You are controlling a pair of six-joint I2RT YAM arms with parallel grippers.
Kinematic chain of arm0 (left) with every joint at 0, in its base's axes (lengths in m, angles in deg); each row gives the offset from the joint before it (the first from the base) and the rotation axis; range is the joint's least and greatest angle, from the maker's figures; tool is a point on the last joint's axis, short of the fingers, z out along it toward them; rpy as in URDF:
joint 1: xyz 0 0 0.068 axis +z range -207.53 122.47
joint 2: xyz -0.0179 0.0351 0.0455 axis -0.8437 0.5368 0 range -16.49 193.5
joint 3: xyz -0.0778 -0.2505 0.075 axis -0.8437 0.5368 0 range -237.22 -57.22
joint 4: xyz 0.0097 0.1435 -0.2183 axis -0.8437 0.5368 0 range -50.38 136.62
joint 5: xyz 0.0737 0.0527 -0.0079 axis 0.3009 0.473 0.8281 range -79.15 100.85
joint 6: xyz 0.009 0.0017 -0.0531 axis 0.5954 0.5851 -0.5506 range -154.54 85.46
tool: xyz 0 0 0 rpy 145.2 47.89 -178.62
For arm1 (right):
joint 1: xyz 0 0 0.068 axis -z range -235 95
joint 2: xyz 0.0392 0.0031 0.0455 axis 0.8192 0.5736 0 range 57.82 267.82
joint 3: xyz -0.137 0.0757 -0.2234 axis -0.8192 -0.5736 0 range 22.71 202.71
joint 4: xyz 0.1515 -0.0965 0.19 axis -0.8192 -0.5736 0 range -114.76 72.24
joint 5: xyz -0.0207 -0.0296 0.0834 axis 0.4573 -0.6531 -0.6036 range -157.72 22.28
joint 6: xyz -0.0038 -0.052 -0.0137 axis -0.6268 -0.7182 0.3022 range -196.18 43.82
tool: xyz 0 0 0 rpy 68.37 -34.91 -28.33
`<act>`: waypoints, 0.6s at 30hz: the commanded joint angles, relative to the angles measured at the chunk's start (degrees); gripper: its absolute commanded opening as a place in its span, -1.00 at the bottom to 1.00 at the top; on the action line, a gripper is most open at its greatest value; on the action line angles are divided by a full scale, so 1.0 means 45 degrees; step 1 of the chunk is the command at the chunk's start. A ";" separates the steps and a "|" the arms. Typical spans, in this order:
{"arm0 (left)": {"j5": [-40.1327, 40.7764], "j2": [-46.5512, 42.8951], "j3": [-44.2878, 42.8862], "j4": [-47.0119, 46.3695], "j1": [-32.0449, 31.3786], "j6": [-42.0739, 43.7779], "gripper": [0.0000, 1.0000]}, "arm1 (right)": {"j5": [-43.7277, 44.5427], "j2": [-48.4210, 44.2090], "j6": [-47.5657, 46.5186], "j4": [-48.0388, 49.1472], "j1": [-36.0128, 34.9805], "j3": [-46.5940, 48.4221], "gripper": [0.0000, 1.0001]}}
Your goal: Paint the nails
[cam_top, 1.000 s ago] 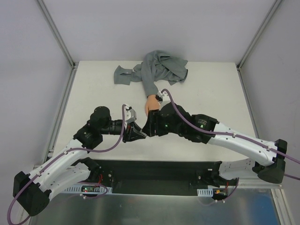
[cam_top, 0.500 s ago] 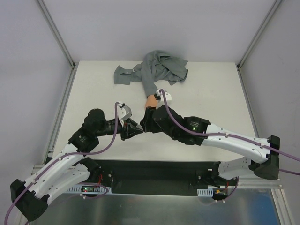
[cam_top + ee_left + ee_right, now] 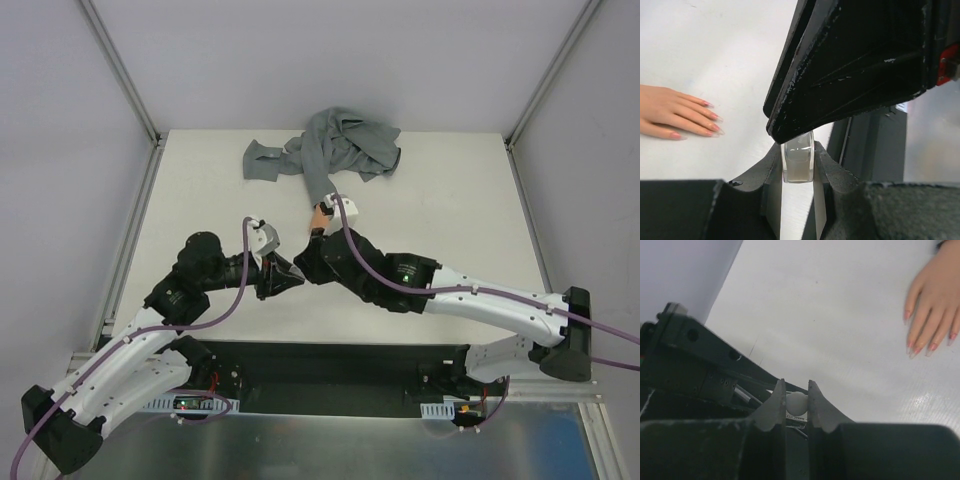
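Finds the right claw [image 3: 796, 386] slid leftward since a second ago and gone from half spread to pressed together, pinching the round white cap [image 3: 796, 403]. Finds the left claw [image 3: 798, 150] clamped on the small clear bottle [image 3: 798, 169] just beneath. Looks like opening the polish, before any brushing. Leaves the mannequin hand [image 3: 932, 305] flat on the table [image 3: 840, 300], nails [image 3: 933, 346] pointing toward both claws, near but apart. Calls next for twisting and lifting the cap free while holding the bottle steady
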 commanded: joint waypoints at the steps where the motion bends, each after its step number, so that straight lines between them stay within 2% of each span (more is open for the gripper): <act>1: -0.4134 0.0384 -0.1266 -0.0434 -0.0083 -0.0762 -1.00 | -0.2517 -0.0999 -0.3546 0.3666 0.0141 -0.1613 -0.99; 2: -0.4662 0.0522 -0.1577 -0.0454 -0.0083 -0.0918 -1.00 | -0.4903 -0.1330 -0.4387 0.4231 0.0316 -0.2312 -0.99; 3: -0.5692 0.0678 -0.1677 -0.0531 -0.0083 -0.1229 -1.00 | -0.6648 -0.1526 -0.5091 0.5784 0.0433 -0.2861 -0.99; 4: -0.6031 0.0892 -0.1736 -0.0861 -0.0083 -0.1348 -1.00 | -0.9372 -0.1741 -0.5833 0.6554 0.0551 -0.3311 -1.00; 7: -0.6504 0.0953 -0.1659 -0.1215 -0.0083 -0.1389 -1.00 | -1.1600 -0.2075 -0.5354 0.7538 0.1293 -0.3843 -1.00; 11: -0.6348 0.1051 -0.1464 -0.1351 -0.0063 -0.1213 -1.00 | -1.1472 -0.2193 -0.5079 0.7948 0.1410 -0.4116 -0.99; 14: -0.5588 0.1032 -0.1250 -0.1372 -0.0063 -0.1096 -1.00 | -1.0322 -0.2231 -0.4885 0.7461 0.1489 -0.4116 -1.00; 17: -0.4401 0.0759 -0.0918 -0.1333 -0.0063 -0.0881 -1.00 | -0.7922 -0.2465 -0.4203 0.6526 0.1470 -0.3883 -1.00; 18: -0.3950 0.0584 -0.0839 -0.1294 -0.0063 -0.0803 -1.00 | -0.7007 -0.2485 -0.3910 0.5575 0.1431 -0.3766 -0.95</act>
